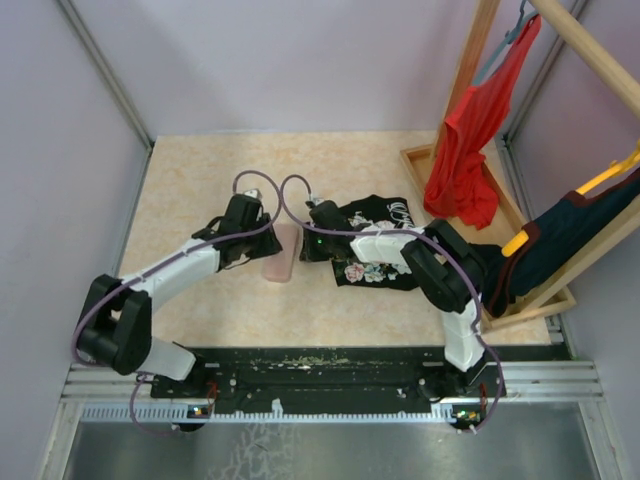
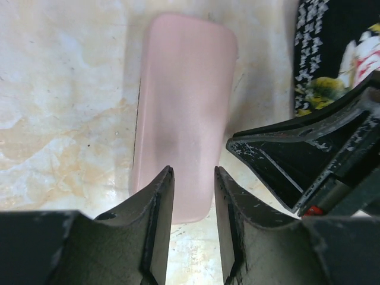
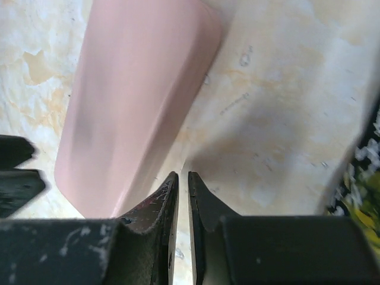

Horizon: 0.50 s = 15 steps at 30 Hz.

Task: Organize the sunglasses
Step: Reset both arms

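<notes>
Wrist views: left claw slightly apart over pink case, mid-frame; right claw nearly together beside it.
Top view: wrists hide both claws' gaps.

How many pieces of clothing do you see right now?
3. A black floral garment lies on the table right of the pink case; a red garment hangs on the wooden rack; a dark blue garment hangs lower on a yellow hanger. More may be hidden.
</notes>
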{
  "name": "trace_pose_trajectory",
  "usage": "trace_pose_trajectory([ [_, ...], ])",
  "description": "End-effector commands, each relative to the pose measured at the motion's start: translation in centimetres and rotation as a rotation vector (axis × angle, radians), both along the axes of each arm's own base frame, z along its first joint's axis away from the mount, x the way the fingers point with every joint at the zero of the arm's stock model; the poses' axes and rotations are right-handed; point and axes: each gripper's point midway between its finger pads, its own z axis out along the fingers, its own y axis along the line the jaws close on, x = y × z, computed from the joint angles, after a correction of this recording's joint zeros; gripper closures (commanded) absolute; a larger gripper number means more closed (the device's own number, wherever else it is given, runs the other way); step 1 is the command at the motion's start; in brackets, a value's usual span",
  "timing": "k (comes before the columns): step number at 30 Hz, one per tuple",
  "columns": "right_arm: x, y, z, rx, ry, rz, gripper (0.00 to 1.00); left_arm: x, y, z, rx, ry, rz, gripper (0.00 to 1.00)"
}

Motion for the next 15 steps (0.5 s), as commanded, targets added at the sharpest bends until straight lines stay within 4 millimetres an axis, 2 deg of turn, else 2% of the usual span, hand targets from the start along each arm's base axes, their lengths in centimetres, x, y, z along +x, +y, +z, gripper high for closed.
trace_pose_trajectory([
  [1, 1.5, -0.6, 6.0, 0.062, -0.169, -0.038, 0.86, 0.8, 0.5, 4.5, -0.014, -0.127, 0.01, 0.59],
  [4, 1.5, -1.1, 8.8, 0.105, -0.245, -0.029, 0.86, 0.6, 0.7, 7.3, -0.036, -0.219, -0.006, 0.57],
  [7, 1.2, -1.6, 12.1, 0.134, -0.345, 0.016, 0.85, 0.4, 1.1, 10.3, -0.046, -0.329, -0.035, 0.49],
  [8, 1.0, -1.9, 14.4, 0.15, -0.4, 0.036, 0.84, 0.2, 1.4, 11.6, -0.05, -0.369, -0.037, 0.46],
  [9, 0.8, -2.1, 15.9, 0.153, -0.44, 0.056, 0.83, 0.1, 1.7, 12.4, -0.048, -0.4, -0.036, 0.43],
  [11, 0.3, -2.9, 18.2, 0.149, -0.506, 0.084, 0.77, -0.2, 1.9, 14.3, -0.053, -0.462, -0.054, 0.38],
  [13, -0.3, -3.9, 20.4, 0.144, -0.567, 0.102, 0.68, -0.8, 1.4, 16.3, -0.071, -0.534, -0.121, 0.34],
  [15, -1.1, -4.9, 22.2, 0.137, -0.619, 0.115, 0.64, -1.6, 1.1, 18.1, -0.088, -0.6, -0.172, 0.31],
])
